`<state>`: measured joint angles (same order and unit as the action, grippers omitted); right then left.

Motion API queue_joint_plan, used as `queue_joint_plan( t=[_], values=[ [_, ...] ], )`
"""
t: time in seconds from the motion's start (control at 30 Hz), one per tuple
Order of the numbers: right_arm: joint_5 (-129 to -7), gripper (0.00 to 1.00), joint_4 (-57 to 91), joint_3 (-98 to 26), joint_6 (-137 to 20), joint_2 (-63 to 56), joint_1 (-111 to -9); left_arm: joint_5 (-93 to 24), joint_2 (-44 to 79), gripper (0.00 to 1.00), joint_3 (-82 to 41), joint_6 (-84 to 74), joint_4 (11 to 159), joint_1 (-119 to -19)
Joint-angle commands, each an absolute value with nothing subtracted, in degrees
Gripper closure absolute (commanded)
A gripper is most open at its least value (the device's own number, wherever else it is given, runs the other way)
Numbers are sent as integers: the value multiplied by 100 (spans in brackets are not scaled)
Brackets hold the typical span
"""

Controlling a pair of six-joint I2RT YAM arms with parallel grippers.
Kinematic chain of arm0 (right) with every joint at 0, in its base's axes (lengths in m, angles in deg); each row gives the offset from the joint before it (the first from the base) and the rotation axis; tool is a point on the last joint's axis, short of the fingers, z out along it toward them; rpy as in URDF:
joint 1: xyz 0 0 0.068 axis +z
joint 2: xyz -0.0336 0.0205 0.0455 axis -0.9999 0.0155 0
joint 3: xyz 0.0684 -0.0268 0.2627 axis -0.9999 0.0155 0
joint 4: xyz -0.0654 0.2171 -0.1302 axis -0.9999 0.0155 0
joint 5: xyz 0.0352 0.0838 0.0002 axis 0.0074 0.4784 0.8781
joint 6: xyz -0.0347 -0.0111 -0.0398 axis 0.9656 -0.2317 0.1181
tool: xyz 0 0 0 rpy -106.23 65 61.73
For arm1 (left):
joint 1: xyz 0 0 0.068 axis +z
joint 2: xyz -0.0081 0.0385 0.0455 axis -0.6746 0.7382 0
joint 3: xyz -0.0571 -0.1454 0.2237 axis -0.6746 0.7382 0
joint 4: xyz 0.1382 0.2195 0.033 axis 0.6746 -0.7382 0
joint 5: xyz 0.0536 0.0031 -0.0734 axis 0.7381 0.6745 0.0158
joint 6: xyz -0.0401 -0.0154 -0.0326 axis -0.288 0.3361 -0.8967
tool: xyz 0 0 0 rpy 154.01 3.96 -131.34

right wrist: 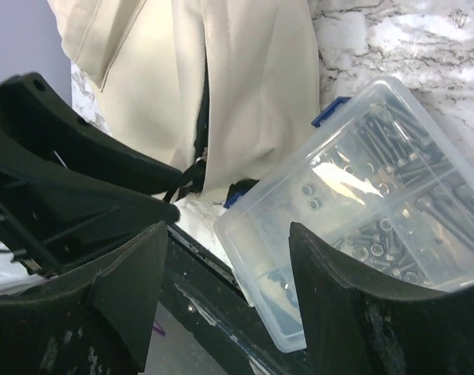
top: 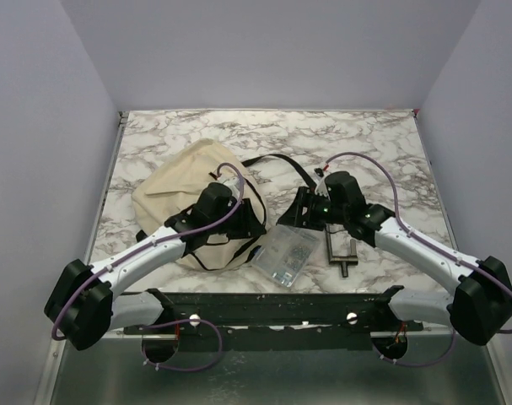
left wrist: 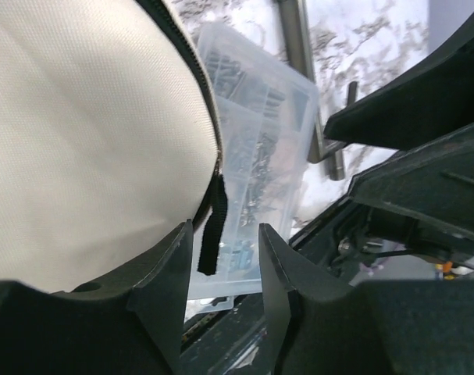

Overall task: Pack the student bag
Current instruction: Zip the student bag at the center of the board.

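From above, the cream student bag (top: 188, 190) is lying on the left half of the marble worktop (top: 382, 143), its black straps (top: 268, 160) trailing toward the middle. The left claw (top: 230, 221) is hovering at the bag's near right edge, and the right claw (top: 304, 215) is facing it from close by. A clear screw box (top: 287, 253) is sitting just in front of them, near a metal tool (top: 342, 253). In the left wrist view, the left claw (left wrist: 223, 234) is standing partly spread, with the bag's black zip pull (left wrist: 211, 230) dangling between its fingers, not pinched. In the right wrist view, the right claw (right wrist: 229, 234) is gaping wide and holding nothing, with the box lying just beyond it. Judging the risk, the limp pull could slip aside when the fingers close, or the two claws, working so near, could knock each other or the box.
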<state>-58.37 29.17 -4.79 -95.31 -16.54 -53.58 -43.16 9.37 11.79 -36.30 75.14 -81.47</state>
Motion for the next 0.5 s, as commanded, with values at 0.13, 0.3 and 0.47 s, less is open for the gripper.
queue_joint_plan(
  t=[0.13,0.3,0.47],
  values=[
    [-5574,34,2585,-1189,-9152,-724,-5354,-3634,1299,59,972,-3208,7112,-8430],
    [-5448,34,2514,-1551,-8996,-70,-5327,-3519,1418,69,858,-3096,7149,-8434],
    [-5578,32,2502,-1837,-8795,430,-5227,-3590,1556,79,731,-2958,7146,-8439]
  ],
)
